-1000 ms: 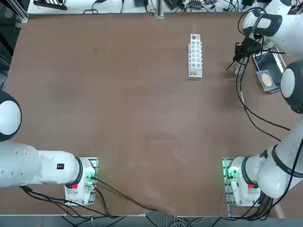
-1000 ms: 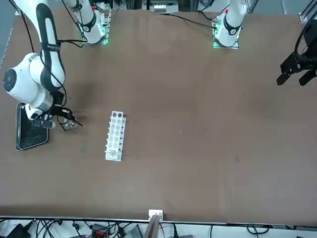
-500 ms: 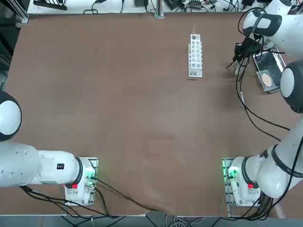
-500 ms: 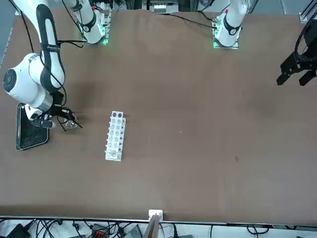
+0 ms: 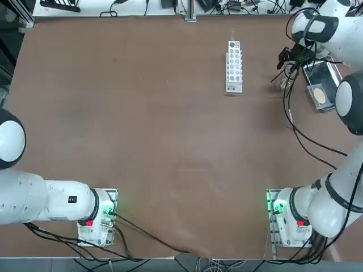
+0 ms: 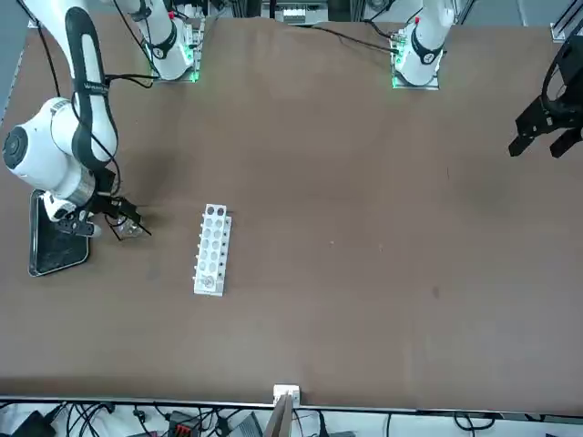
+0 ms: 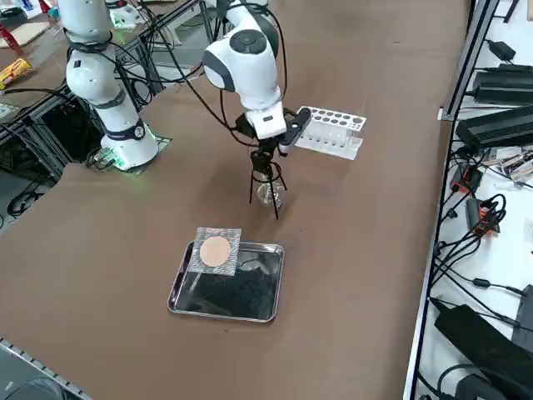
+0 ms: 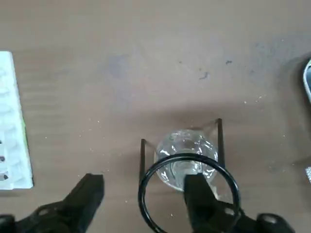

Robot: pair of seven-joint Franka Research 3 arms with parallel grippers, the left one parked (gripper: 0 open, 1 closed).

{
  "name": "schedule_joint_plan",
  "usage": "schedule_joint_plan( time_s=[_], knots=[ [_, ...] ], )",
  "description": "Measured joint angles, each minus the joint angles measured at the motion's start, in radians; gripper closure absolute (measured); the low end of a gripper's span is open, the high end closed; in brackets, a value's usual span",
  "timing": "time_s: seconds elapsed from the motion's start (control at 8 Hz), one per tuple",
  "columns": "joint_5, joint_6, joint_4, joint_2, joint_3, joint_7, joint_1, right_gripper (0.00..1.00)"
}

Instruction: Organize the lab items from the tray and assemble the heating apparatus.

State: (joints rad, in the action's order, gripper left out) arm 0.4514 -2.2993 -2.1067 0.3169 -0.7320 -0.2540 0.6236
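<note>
Pincer (image 8: 141, 194) above wire tripod (image 8: 187, 187)

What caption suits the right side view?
Right gripper open above tripod straddling glass burner; gauze mat waits on tray.

From overhead the tripod (image 5: 285, 79) and burner (image 5: 286, 84) are way too small to separate, and the right arm covers part of the tray (image 5: 326, 73). Front view: the tray (image 6: 56, 248) is half hidden behind the arm, mat not visible there. Wrist view cuts off the white rack (image 8: 12, 121) and only shows a sliver of tray; the right gripper (image 8: 146, 196) fingers run off the edge, one pad overlapping the tripod's ring
</note>
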Motion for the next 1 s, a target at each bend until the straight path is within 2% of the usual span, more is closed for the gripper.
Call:
schedule_joint_plan(
  time_s=[0.25,0.5,0.75,1.0],
  knots=[
    [0.000,0.087,0.058,-0.007,-0.009,0.000,0.000,0.00],
    [-0.015,0.204,0.134,-0.016,-0.047,0.000,0.000,0.00],
    [-0.178,0.260,0.201,-0.019,-0.107,-0.038,-0.012,0.00],
    [-0.331,0.257,0.222,-0.017,-0.119,-0.145,-0.071,0.00]
  ],
)
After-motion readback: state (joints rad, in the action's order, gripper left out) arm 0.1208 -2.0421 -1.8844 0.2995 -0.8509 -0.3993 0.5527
